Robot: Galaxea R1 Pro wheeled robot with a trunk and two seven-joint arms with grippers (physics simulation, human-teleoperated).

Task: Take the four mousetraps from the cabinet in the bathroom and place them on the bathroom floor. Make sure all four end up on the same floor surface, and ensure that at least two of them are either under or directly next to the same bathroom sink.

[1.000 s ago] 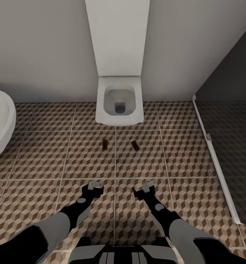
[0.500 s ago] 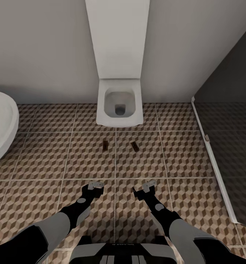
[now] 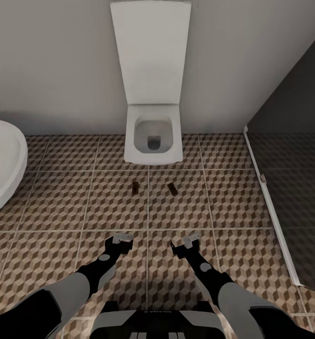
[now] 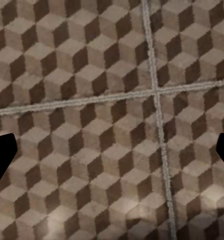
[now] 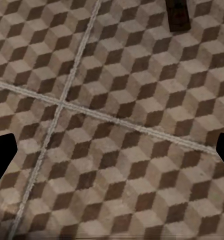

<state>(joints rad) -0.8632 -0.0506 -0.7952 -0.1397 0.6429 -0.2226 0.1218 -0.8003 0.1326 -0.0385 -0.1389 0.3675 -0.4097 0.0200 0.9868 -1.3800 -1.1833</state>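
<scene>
**Backing off from two traps laid by the toilet**

On the bathroom floor [image 3: 59, 197], seen from my head camera, two mousetraps lie in front of the toilet [image 3: 153, 141]: the left mousetrap [image 3: 136, 188] and the right mousetrap [image 3: 172, 188], near each other on either side of a grout line. Over the last second the whole picture has slid: the toilet now sits slightly further off and more of the sink [image 3: 2, 165] shows at the left edge. I judge that as my base and head moving back, not the traps shifting; they lie in the same spots on their tiles. My left pincer [image 3: 123, 240] and right pincer [image 3: 189, 242] hang low over the tiles, both empty. The dark shower screen stands along the right.

Count: two traps, one toilet, one sink, two pincers. Two more traps are wanted, and I judge these two may need to go nearer a sink, since they lie by the toilet.

From my left wrist, I see bare patterned tile and crossing grout lines, with dark fingertips [image 4: 1, 157] spread wide at either side, gripping nothing.

From my right wrist, the fingers are likewise wide apart and empty, and one trap [image 5: 178, 15] lies on the tiles ahead.
</scene>
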